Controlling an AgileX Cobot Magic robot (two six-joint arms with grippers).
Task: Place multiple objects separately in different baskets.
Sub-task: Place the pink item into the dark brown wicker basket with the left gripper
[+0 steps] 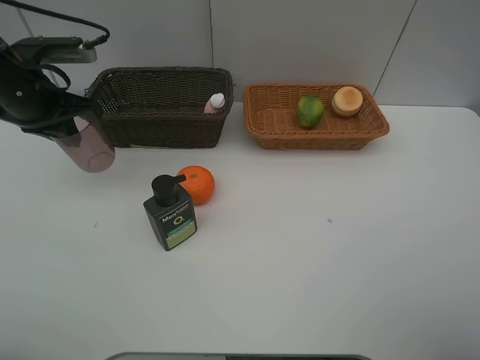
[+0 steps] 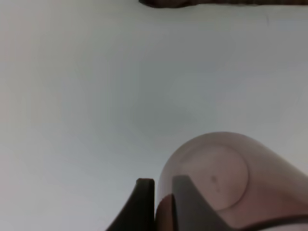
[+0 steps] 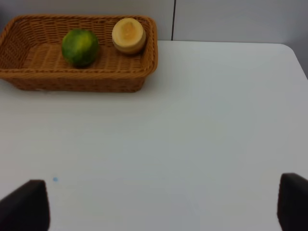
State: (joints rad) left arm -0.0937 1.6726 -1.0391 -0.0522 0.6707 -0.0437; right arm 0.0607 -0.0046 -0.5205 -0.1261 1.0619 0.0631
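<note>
Far left, the left gripper (image 2: pixel 162 207) is clamped on the rim of the pink cup (image 1: pixel 94 150), which tilts just beside the dark basket (image 1: pixel 161 127). The pink spray bottle (image 1: pixel 216 103) stands in that basket's right end. In front, on the table (image 1: pixel 337 262), are the pump bottle (image 1: pixel 171 217) and, just beside it, the orange (image 1: pixel 196 184). The tan basket (image 1: pixel 322 139) holds the green fruit (image 1: pixel 309 111) and the peach-like fruit (image 1: pixel 347 100). The right gripper (image 3: pixel 159 204) gapes wide, holding nothing

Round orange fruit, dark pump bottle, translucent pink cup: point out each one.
Round orange fruit (image 1: pixel 197 184): exterior high view, middle of its skin.
Dark pump bottle (image 1: pixel 173 223): exterior high view, front label.
Translucent pink cup (image 1: pixel 94 151): exterior high view, lower side wall.
</note>
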